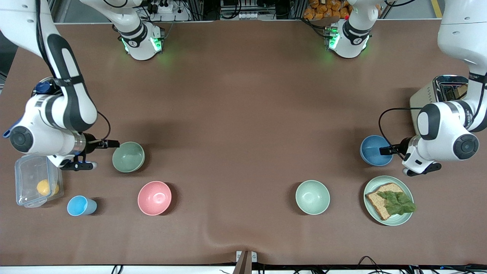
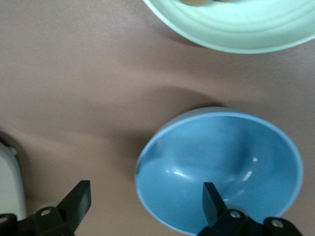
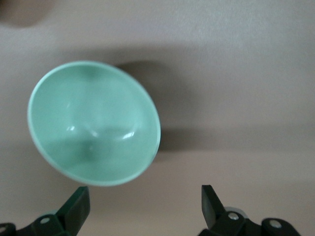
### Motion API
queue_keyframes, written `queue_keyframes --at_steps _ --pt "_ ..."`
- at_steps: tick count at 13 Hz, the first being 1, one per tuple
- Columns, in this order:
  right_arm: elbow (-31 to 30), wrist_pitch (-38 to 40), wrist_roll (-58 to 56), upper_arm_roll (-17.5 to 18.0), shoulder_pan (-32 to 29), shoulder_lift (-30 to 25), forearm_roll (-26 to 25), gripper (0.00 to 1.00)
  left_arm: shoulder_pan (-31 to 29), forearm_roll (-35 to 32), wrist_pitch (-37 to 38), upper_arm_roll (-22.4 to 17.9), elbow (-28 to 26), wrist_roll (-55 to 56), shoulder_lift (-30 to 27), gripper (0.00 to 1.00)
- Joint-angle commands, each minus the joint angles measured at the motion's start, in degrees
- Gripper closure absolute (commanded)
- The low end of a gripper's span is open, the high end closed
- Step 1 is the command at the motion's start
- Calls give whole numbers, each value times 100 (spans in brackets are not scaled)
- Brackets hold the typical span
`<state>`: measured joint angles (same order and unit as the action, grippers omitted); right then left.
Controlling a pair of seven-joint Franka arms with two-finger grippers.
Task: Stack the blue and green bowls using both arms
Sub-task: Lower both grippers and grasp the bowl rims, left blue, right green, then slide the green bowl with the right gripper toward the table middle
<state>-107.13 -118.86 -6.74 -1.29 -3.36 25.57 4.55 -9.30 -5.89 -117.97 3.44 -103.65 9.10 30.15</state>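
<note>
- Blue bowl (image 2: 219, 169) sits empty at the left arm's end; the left gripper (image 2: 145, 201) has one spread finger over its rim.
- Green bowl (image 3: 93, 123), empty, lies beside the right gripper's (image 3: 145, 204) parted fingers.
- The front and left wrist views show the plate (image 1: 407, 220) bearing bread (image 1: 382, 201).

Both arms are glossy white with black joint bands and round black end caps, green lights glowing at their bases, thin black cables looping to the wrists, and each hand carries black fingers (image 2: 212, 197) with small silver screws.
</note>
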Motion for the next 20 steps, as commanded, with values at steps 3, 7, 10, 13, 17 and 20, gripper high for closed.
queue_keyframes --at_steps 3,7,10,13,17,20 --pt "157 -699 32 120 -113 667 90 0 -54 -228 -77 52 -24 -5 17 2" --pt "175 -938 33 121 -51 879 99 100 -124 -237 -77 52 -24 -22 87 16" --pt "175 -938 24 121 -51 879 99 100 -133 -237 -77 61 -24 -31 167 29" --pt "149 -824 24 138 -34 757 99 100 -133 -237 -77 61 -24 -31 167 45" --pt "166 0 50 226 37 90 108 100 -125 -237 -77 61 -24 -31 167 71" --pt "201 555 15 576 46 -447 108 100 -125 -237 -77 61 -24 -31 167 100"
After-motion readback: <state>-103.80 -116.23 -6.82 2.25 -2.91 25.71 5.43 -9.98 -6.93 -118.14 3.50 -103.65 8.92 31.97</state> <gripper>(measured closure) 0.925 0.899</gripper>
